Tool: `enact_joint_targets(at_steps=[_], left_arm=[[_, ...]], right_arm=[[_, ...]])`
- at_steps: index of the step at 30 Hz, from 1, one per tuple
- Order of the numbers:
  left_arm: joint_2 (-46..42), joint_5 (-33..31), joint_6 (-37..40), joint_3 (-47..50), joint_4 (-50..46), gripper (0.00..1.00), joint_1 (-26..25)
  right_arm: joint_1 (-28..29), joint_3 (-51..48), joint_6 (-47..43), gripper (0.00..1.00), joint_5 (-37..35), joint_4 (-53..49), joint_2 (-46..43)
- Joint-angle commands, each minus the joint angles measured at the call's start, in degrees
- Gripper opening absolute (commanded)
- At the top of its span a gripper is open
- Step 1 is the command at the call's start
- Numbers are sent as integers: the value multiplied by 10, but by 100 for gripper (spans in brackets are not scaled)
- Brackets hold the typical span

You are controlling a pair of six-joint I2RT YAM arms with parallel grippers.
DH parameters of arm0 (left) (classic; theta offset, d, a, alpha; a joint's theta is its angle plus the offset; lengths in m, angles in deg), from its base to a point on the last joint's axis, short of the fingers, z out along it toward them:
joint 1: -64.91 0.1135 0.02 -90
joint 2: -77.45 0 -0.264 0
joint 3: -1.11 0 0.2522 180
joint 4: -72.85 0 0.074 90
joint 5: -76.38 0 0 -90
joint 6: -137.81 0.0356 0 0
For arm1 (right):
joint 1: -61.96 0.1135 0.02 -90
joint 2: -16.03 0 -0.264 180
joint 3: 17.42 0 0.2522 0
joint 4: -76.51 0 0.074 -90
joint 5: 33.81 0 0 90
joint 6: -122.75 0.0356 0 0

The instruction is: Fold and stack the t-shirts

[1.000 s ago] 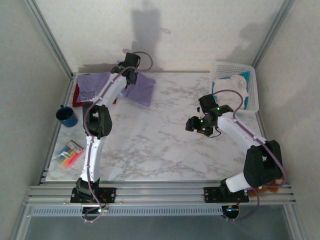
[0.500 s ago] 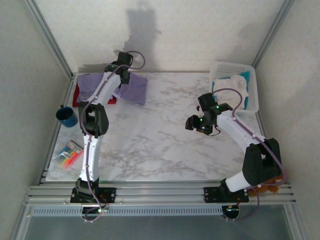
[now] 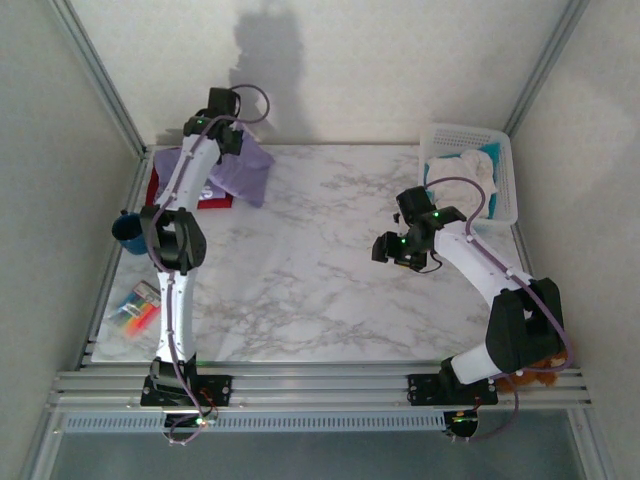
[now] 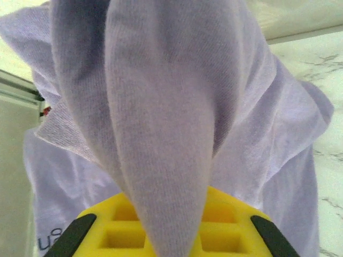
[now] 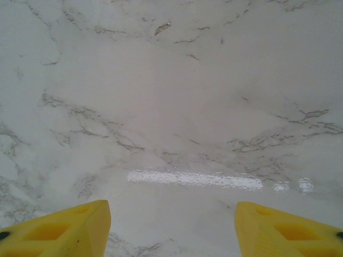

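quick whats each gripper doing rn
Left gripper: shut on the purple shirt.
Right gripper: open, holding nothing, above the table.

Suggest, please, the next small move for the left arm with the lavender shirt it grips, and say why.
Probably carry it a little further left, still held up, over the pile. The left gripper is shut on the lavender shirt, which hangs bunched above the far-left corner, where a red shirt lies under more lavender cloth. The right gripper is open over bare table, well apart.
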Motion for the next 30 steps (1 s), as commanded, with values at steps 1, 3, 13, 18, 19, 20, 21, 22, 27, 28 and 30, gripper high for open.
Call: enact_joint_targets(at_steps=[1, 3, 13, 18, 19, 20, 21, 22, 27, 28, 30], left_arm=[[-43, 101, -33, -19, 10, 0, 21], [-48, 144, -64, -23, 13, 0, 38], [-63, 184, -53, -24, -4, 0, 72], [-74, 202, -53, -24, -8, 0, 84], [-76, 203, -53, -25, -10, 0, 86], [-78, 210, -53, -24, -11, 0, 87], [-80, 219, -55, -25, -10, 0, 87], [-83, 229, -57, -24, -9, 0, 87], [-94, 244, -66, -26, 7, 0, 90], [-93, 252, -71, -31, 8, 0, 94], [-88, 271, -87, -50, -1, 0, 104]], right_arm=[[-2, 6, -1, 63, -9, -11, -13], [-2, 4, -3, 64, -11, -14, -13], [-2, 5, 0, 64, -7, -14, -13], [-2, 4, -1, 64, -12, -17, -22], [-2, 4, -1, 64, -13, -18, -21], [-2, 3, -1, 64, -13, -19, -21], [-2, 2, 0, 64, -12, -18, -19], [-2, 1, 1, 64, -11, -16, -21], [-2, 2, 4, 63, -8, -14, -18], [-2, 2, 3, 64, -9, -14, -19], [-2, 3, 2, 64, -13, -17, -21]])
